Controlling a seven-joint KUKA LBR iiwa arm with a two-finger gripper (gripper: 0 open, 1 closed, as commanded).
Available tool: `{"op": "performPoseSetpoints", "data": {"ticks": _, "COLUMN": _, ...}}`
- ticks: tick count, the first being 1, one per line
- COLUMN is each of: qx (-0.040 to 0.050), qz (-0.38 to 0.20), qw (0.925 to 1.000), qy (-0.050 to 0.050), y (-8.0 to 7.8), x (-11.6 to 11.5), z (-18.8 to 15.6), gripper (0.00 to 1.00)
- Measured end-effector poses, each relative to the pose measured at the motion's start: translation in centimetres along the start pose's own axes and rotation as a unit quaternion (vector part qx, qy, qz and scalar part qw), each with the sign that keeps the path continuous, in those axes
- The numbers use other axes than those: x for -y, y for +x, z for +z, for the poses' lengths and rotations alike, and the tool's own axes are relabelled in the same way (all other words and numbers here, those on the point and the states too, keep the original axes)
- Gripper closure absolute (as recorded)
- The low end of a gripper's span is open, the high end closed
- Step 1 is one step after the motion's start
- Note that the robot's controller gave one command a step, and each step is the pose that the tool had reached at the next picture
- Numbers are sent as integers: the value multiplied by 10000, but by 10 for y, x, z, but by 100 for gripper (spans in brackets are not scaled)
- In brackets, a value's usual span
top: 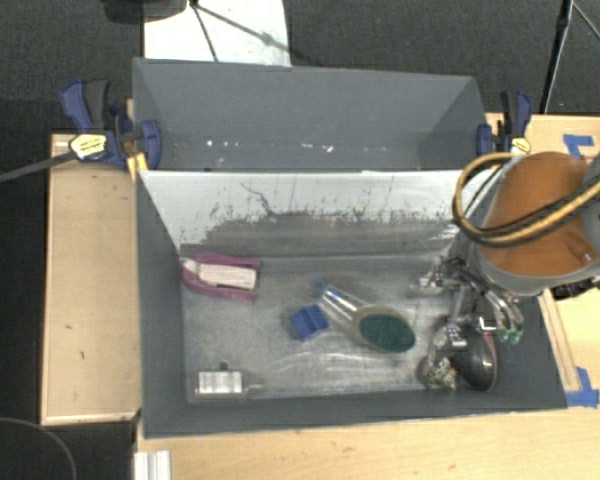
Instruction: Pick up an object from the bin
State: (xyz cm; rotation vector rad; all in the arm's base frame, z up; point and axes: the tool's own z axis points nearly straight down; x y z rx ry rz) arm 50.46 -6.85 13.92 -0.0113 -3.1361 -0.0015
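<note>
Grey metal made up the bin (170, 298), whose walls sloped down to a flat floor. The gripper (458, 346) hung low in the front right corner, close against the right wall. Whether it stood open or closed could not be told from the tangle of metal there.

Just beneath and beside it lay a dark rounded lump (478, 365), the likeliest thing to be picked. A speckled gripper fingertip sat just beside that, toward the bin's middle.

The corner looked like the main risk. A descent so near the sloping wall could scrape metal on metal, or shove the dark lump up the slope instead of closing on it. Its rounded shape would probably let it slip out sideways.

A pink box (220, 275) lay well apart at the left. A clear-handled brush with a dark green head (385, 331) lay near the middle, close enough to be nudged by a stray sweep. A blue block (305, 322) and a small silver piece (218, 382) lay out of harm's way.
</note>
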Motion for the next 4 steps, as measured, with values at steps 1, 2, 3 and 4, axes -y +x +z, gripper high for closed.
{"op": "performPoseSetpoints", "data": {"ticks": 1, "qx": 114, "qz": -126, "qw": 9999, "qy": 12, "y": -8, "x": -53, "z": 67, "gripper": 0}}
{"op": "performPoseSetpoints", "data": {"ticks": 2, "qx": 129, "qz": -138, "qw": 9998, "qy": 7, "y": -9, "x": -52, "z": 64, "gripper": 100}}
{"op": "performPoseSetpoints", "data": {"ticks": 3, "qx": 77, "qz": -200, "qw": 9998, "qy": 11, "y": -4, "x": -37, "z": -55, "gripper": 100}}
{"op": "performPoseSetpoints", "data": {"ticks": 4, "qx": 68, "qz": -1559, "qw": 9877, "qy": 15, "y": -27, "x": -42, "z": -114, "gripper": 100}}
